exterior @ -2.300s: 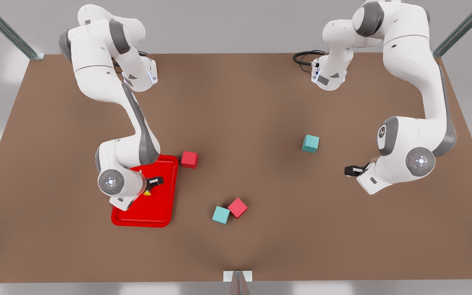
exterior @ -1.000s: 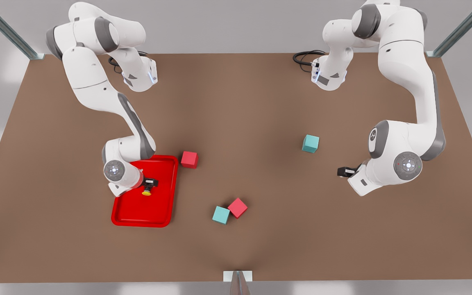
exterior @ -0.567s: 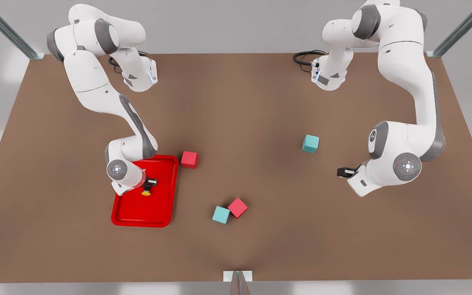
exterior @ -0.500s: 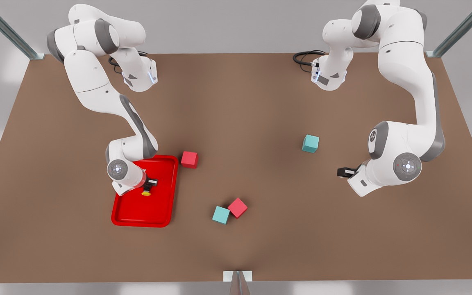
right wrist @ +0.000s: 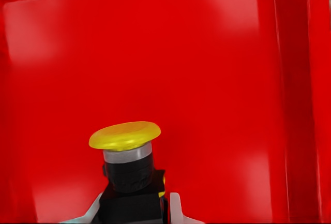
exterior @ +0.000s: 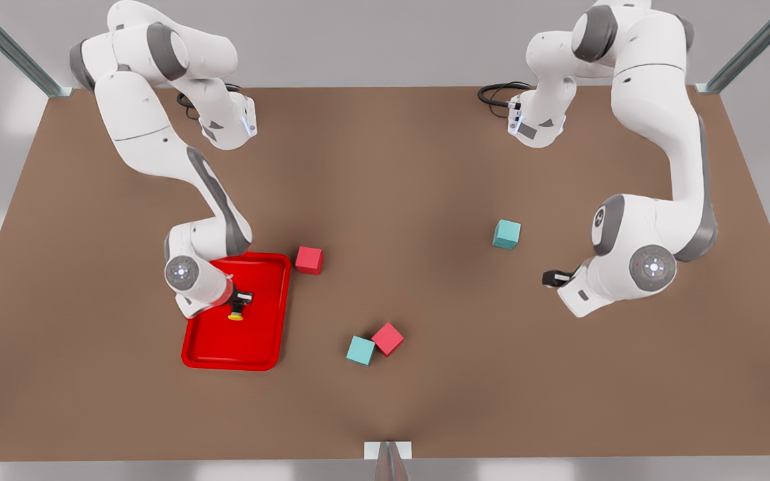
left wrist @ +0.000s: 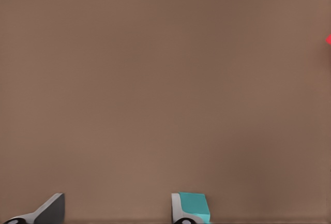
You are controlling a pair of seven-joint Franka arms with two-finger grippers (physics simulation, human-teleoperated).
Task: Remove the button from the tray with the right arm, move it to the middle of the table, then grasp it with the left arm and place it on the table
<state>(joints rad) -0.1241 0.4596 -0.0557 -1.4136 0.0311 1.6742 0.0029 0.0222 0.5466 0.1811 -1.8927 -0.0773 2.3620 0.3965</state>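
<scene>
The button (exterior: 235,315), a yellow cap on a black body, is held on its side over the red tray (exterior: 251,347) at the front view's left of the brown table (exterior: 425,167). My right gripper (exterior: 241,300) is low over the tray and shut on the button's body. In the right wrist view the button (right wrist: 124,136) sits between the pale fingertips (right wrist: 175,209) of the right gripper (right wrist: 135,211), above the tray floor (right wrist: 207,53). My left gripper (exterior: 554,278) hovers open at the front view's right. In the left wrist view the left gripper (left wrist: 116,213) is spread wide over bare table.
A red cube (exterior: 309,260) lies just beyond the tray's far corner. A teal cube (exterior: 360,350) and a red cube (exterior: 388,339) touch near the table's middle front. Another teal cube (exterior: 506,234) lies near the left gripper, also seen behind a fingertip as the teal cube (left wrist: 194,206).
The right arm came down onto the button over the tray, then shifted slightly toward the front view's left with it. The left arm drifted a little toward the table's middle.
</scene>
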